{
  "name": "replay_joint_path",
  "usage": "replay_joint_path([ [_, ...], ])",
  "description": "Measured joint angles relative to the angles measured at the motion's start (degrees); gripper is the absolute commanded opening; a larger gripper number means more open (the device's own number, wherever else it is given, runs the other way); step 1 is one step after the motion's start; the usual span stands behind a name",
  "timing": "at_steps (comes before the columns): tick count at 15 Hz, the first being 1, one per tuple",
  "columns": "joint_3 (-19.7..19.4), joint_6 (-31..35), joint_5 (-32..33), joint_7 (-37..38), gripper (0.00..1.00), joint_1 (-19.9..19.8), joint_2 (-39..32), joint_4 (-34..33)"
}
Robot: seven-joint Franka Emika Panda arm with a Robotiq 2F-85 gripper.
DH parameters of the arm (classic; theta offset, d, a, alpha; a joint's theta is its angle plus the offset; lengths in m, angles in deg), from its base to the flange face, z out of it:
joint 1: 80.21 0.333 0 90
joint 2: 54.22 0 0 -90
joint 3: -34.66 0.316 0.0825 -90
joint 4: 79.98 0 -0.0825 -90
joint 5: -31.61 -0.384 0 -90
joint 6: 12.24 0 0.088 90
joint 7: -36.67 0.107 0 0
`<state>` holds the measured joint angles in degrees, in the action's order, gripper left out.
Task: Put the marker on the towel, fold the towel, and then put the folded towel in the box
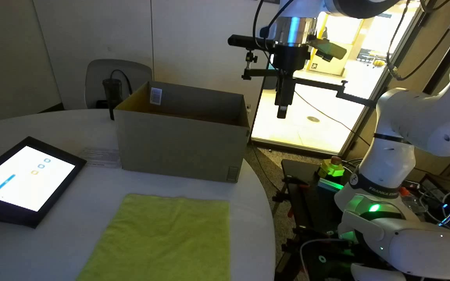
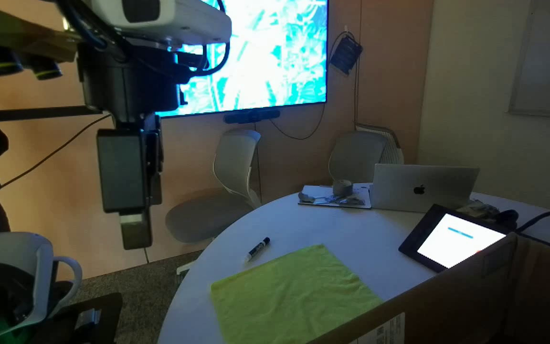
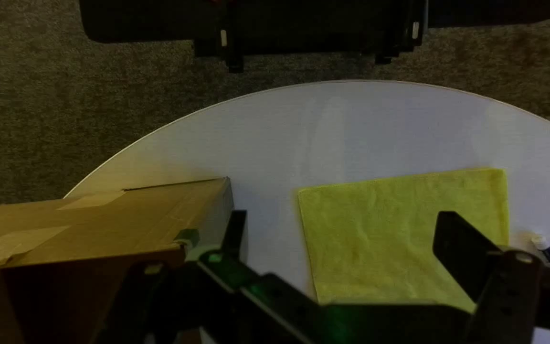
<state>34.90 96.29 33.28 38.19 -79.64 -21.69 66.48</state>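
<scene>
The placing of the marker (image 2: pixel 257 249) on the towel (image 2: pixel 294 298) is judged to be the step in hand, with the pick-up not yet made. The gripper (image 3: pixel 342 227) is held high, well apart from both; in the wrist view its jaws are spread wide and nothing is gripped between them. In an exterior view the marker is seen lying on the white table (image 2: pixel 280 220), just beside the towel at its eleven o'clock and not touching it, its dark end aimed between one and two o'clock; in the wrist view it is found at the towel's three o'clock. For the next move, the gripper probably needs to be carried over the marker, turned so that the barrel is straddled crosswise, and lowered close to the table.

The marker is slim and dark, marked with pale lettering along its side and finished with a whitish end. The towel is yellow-green, laid flat, unfolded and lightly creased. In an exterior view the box (image 1: pixel 182 148) is shown at the towel's twelve o'clock.
</scene>
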Motion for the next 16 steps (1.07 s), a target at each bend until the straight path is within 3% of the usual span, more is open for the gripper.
replay_joint_path([
  [3,0.09,0.54,0.14,-0.1,1.0,0.01,-1.66,-0.13],
  [6,0.76,5.4,1.45,-0.87,1.0,0.2,-8.19,-1.28],
  [11,2.31,15.85,4.83,-2.47,1.0,0.81,-25.92,-7.8],
  [16,3.98,19.06,7.3,-3.53,1.0,2.79,-44.39,-19.21],
])
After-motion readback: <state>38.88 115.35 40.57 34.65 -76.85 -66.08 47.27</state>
